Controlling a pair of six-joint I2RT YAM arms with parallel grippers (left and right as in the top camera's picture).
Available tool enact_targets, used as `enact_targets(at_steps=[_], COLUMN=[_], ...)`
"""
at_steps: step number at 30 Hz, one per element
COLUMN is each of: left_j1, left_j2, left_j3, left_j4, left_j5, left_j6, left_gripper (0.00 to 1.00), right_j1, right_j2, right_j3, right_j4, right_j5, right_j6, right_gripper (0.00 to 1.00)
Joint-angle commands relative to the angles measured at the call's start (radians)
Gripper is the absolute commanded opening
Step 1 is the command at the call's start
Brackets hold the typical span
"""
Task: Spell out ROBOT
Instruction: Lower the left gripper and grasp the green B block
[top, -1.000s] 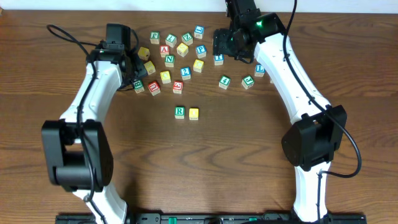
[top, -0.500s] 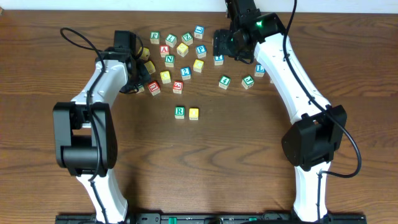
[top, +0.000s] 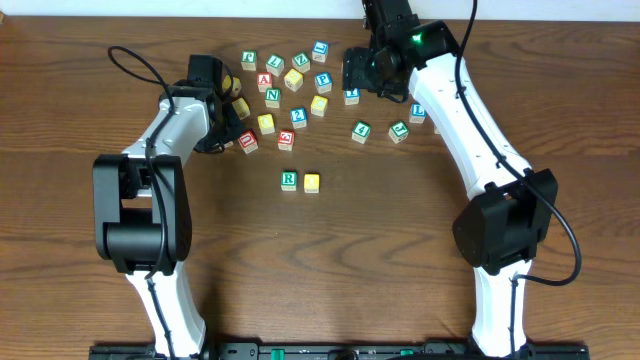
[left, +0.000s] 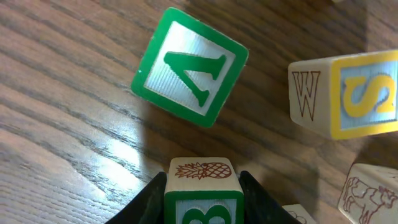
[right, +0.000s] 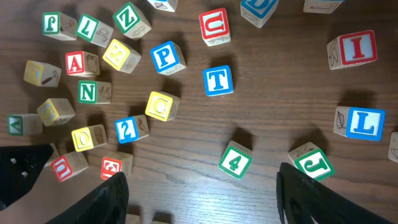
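B block (left: 202, 194): pinched by left end effector (left: 202, 198), bottom of frame.
Right end effector (right: 202, 193): spread wide, empty.
Risk: a loose pinch could slip, dropping it onto green block (left: 189, 65).

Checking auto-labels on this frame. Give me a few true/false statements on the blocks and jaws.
1. The R block sits right beside a yellow block. True.
2. The left jaws are empty. False: they clamp the B block.
3. The right jaws are open with nothing between them. True.
4. The T block is red. False: its face is blue.
5. The 4 block is green. True.
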Motion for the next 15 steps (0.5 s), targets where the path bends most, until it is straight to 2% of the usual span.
enact_targets(at_steps=[1, 6, 9, 11, 15], left_j1=[0.002, -0.010, -0.061, -0.107, -0.303], left_j2=[-0.056, -0.204, -0.311, -0.351, -0.372], left_j3=[0.002, 0.002, 0.002, 0.002, 0.002], left_j4=[-0.003, -0.028, -0.053, -0.068, -0.095], left_j5=[-0.019, -0.019, -0.019, -0.019, -0.019], left_j6=[0.093, 0.179, 0.252, 0.272, 0.374], left_gripper=[0.32, 0.32, 0.32, 0.32, 0.32], right_j1=[-0.008, -0.066, -0.133, -0.172, -0.267], right_j2=[0.009, -0.005, -0.048, -0.077, -0.143], right_j3=[-0.003, -0.001, 0.002, 0.002, 0.002], right_j4=[-0.001, 0.006, 0.012, 0.011, -0.007], right_j5=[0.002, 0.002, 0.001, 0.002, -0.003], right_j6=[-0.015, -0.046, -0.078, -0.082, -0.082], right_gripper=[0.72, 0.72, 0.73, 0.74, 0.74])
